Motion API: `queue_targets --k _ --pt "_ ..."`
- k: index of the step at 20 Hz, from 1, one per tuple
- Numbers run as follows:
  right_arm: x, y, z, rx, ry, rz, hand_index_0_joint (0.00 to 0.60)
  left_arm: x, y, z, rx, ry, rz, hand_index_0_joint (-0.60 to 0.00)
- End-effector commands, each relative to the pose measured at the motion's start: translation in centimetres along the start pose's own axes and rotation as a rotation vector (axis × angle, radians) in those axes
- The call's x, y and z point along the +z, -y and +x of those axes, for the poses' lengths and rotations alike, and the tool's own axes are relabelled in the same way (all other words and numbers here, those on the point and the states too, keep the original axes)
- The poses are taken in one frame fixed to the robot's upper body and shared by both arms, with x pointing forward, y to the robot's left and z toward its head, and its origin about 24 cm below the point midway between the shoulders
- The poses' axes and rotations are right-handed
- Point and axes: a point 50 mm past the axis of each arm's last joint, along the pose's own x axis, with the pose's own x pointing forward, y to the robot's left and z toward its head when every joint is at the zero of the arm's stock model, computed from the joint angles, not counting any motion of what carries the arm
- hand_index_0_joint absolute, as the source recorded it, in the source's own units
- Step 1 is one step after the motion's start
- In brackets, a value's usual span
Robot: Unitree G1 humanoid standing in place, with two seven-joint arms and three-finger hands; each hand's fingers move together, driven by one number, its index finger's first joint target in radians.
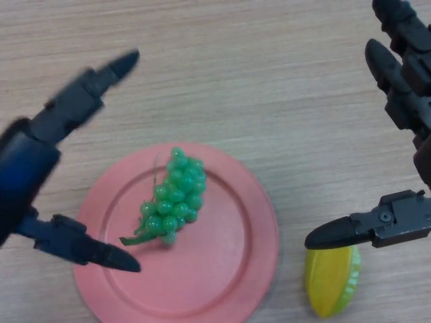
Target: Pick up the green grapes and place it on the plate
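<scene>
The bunch of green plastic grapes point(174, 197) is seen lying on the round pink plate point(229, 269), a little left of the plate's middle, with its short green stem pointing toward the lower left. The plate is placed on the light wooden table point(256, 74), near the lower edge of the view.

The black left hand point(40, 145) is held at the left side, spread wide and released, with nothing grasped. Its upper fingers point(101, 77) are stretched straight toward the upper right, above the bare table. Its lower digit point(91, 250) is pointed to the right, and its tip is seen over the left part of the plate, just beside the stem of the grapes; whether they touch cannot be told.

The black right hand point(404, 134) is held at the right side, also opened and empty. Its fingers point(397, 67) are kept along the right edge, and its thumb point(363, 230) is stretched to the left, above a yellow and green star-shaped plastic fruit point(330, 282). This fruit is laid on the table just to the right of the plate.
</scene>
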Motion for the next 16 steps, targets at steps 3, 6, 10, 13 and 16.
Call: queue_targets --k 3,6,10,13,16 --pt "2.9 0.9 -0.2 -0.059 0.19 0.011 0.0 1.9 -3.2 -1.4 0.26 0.112 -0.112 0.0" --pt "2.9 0.7 -0.1 -0.056 0.188 0.01 0.0 1.5 -4.3 -2.1 0.322 0.118 -0.205 0.0" --pt "2.9 0.2 0.3 -0.03 0.185 0.004 0.0 1.8 -5.0 -2.7 0.365 0.126 -0.322 0.0" --pt "2.8 0.0 0.3 -0.013 0.185 0.007 0.0 2.2 -4.7 -2.9 0.367 0.142 -0.359 0.0" --pt "2.7 -0.1 0.2 -0.007 0.186 -0.003 0.0 2.2 -4.8 -2.9 0.378 0.131 -0.382 0.0"
